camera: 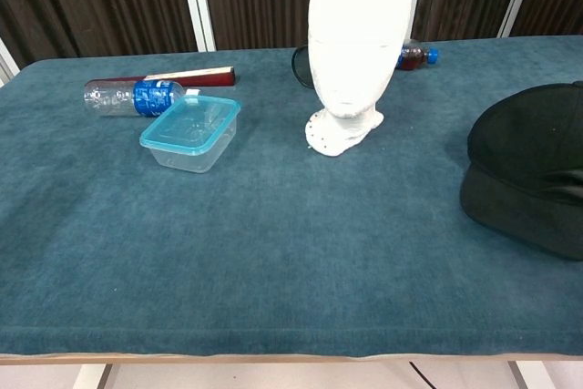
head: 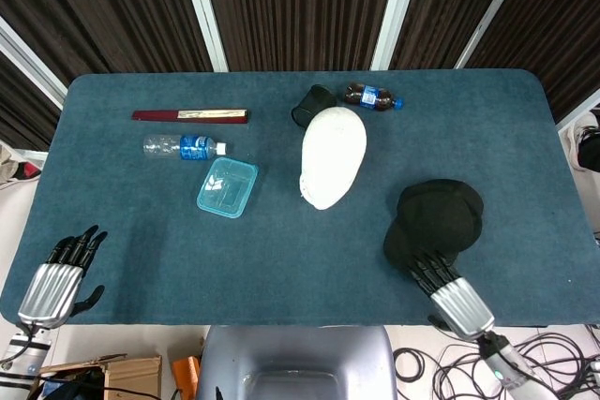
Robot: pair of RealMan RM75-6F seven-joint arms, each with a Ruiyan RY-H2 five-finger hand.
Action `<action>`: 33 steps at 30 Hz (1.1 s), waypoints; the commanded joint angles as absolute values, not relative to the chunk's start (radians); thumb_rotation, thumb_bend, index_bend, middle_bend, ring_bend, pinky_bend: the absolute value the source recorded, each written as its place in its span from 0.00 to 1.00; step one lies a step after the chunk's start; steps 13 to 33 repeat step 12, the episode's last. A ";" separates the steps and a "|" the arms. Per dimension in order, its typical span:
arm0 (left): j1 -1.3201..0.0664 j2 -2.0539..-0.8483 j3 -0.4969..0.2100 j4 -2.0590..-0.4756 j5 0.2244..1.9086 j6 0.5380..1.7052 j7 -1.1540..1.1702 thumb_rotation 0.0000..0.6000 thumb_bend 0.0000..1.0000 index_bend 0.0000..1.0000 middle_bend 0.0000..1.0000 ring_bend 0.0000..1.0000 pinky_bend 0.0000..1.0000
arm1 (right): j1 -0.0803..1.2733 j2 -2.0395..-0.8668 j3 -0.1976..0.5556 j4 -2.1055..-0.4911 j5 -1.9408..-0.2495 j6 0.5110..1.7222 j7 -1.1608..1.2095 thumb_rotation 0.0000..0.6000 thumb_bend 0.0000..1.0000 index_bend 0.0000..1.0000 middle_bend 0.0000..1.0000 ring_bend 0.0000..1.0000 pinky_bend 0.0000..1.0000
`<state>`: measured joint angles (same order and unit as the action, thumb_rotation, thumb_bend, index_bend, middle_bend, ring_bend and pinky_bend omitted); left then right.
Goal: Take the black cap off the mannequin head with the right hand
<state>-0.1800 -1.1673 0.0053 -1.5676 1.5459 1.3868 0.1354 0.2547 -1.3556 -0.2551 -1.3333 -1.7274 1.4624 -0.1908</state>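
The black cap [head: 438, 218] lies on the blue table to the right of the white mannequin head [head: 330, 156], whose crown is bare. The chest view has the cap [camera: 533, 161] at the right edge and the head [camera: 355, 43] upright at the centre. My right hand [head: 450, 292] is at the table's front edge just in front of the cap, with straight fingers whose tips reach the brim. It grips nothing. My left hand [head: 58, 280] hangs at the front left corner, fingers apart and empty. Neither hand shows in the chest view.
A clear bottle with a blue label [head: 183, 147] and a pale blue plastic box [head: 227, 186] lie left of the head. A dark red flat stick [head: 190, 116] lies further back. A cola bottle [head: 372, 96] and a black cup [head: 312, 106] sit behind the head.
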 commanded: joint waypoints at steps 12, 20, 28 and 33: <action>-0.170 -1.168 0.004 -1.570 1.561 1.417 0.142 1.00 0.32 0.00 0.03 0.12 0.14 | 0.028 -1.177 -0.104 -1.512 -1.486 1.674 -0.154 1.00 0.00 0.00 0.00 0.00 0.00; -0.170 -1.168 0.004 -1.570 1.561 1.417 0.142 1.00 0.32 0.00 0.03 0.12 0.14 | 0.028 -1.177 -0.104 -1.512 -1.486 1.674 -0.154 1.00 0.00 0.00 0.00 0.00 0.00; -0.170 -1.168 0.004 -1.570 1.561 1.417 0.142 1.00 0.32 0.00 0.03 0.12 0.14 | 0.028 -1.177 -0.104 -1.512 -1.486 1.674 -0.154 1.00 0.00 0.00 0.00 0.00 0.00; -0.170 -1.168 0.004 -1.570 1.561 1.417 0.142 1.00 0.32 0.00 0.03 0.12 0.14 | 0.028 -1.177 -0.104 -1.512 -1.486 1.674 -0.154 1.00 0.00 0.00 0.00 0.00 0.00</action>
